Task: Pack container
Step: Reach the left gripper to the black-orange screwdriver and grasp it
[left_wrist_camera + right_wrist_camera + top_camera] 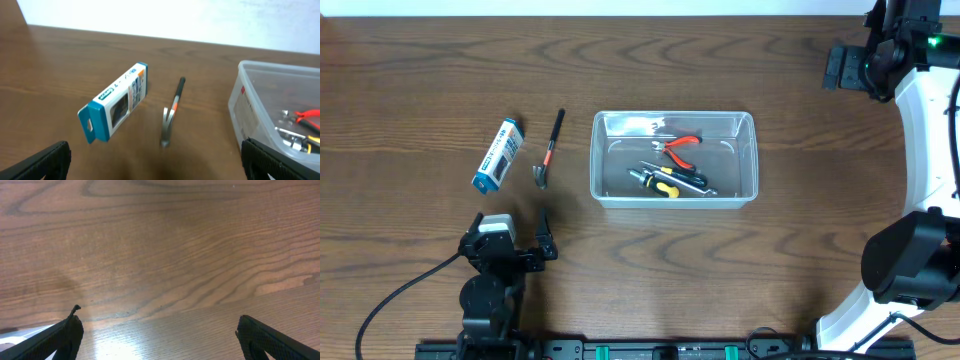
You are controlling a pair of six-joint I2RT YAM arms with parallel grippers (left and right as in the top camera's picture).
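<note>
Toward nine o'clock on the brown wooden table [420, 80], you have the small blue-and-white cardboard box [498, 154] lying flat. Just at its three o'clock lies a slim black-handled tool with an orange band and a metal head [548, 150]. Both sit outside the tub, so I judge them the pieces left to pack. Your left gripper [510, 230] hovers at their six o'clock, near the table's front edge, with its fingers spread wide and holding nothing. Its wrist camera looks straight across at both items, a pose that reads as lining up for a pick. At centre, the clear rectangular plastic container with rounded corners [597, 160] stands open-topped at the tool's three o'clock, near it but apart. Red-handled pliers [678, 147] and yellow-and-black hand tools [665, 189] lie on its floor. Out at two o'clock, your right gripper [157, 330] hangs well away from the work over bare wood, jaws wide and empty, likely so the left arm has room.
</note>
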